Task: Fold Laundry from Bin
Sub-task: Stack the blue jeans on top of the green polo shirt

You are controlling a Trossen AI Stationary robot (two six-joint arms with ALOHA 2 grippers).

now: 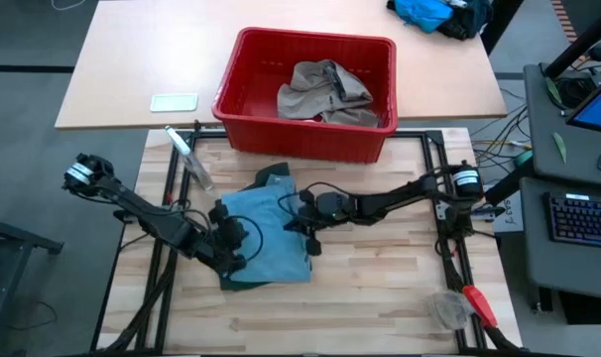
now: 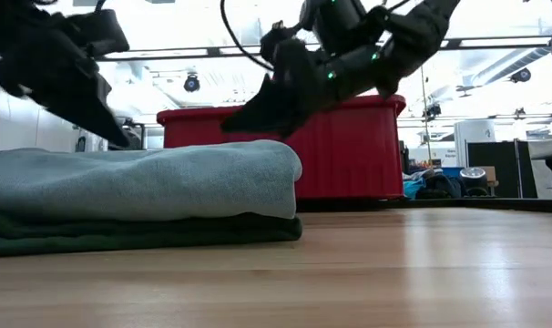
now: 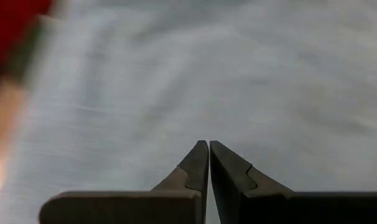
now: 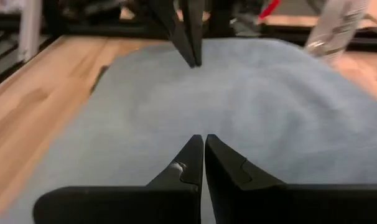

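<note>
The light blue denim trousers [image 1: 266,233] lie folded on the table on top of the dark green shorts [image 1: 272,179], which show under them in the low view [image 2: 139,232]. A khaki-taupe piece [image 1: 325,94] lies crumpled inside the red bin [image 1: 300,141] on the far table. My left gripper [image 1: 233,238] is shut over the left part of the blue fold. My right gripper [image 1: 299,224] is shut over its right part. The two point at each other across the cloth. My left gripper's shut fingers [image 3: 201,162] slant down at the top face of the blue trousers [image 3: 238,74] from the table's left; I cannot tell whether they touch it. My right gripper's shut fingers [image 4: 191,155] slant down at the same face [image 4: 251,106] from the right; I cannot tell whether they touch.
A clear plastic bottle [image 1: 189,157] lies at the table's far left. A red-handled tool [image 1: 477,302] and a clear lump [image 1: 444,309] lie at the near right. A bright blue cloth heap [image 1: 424,12] sits far right. Bare wood shows near the front edge [image 1: 320,317].
</note>
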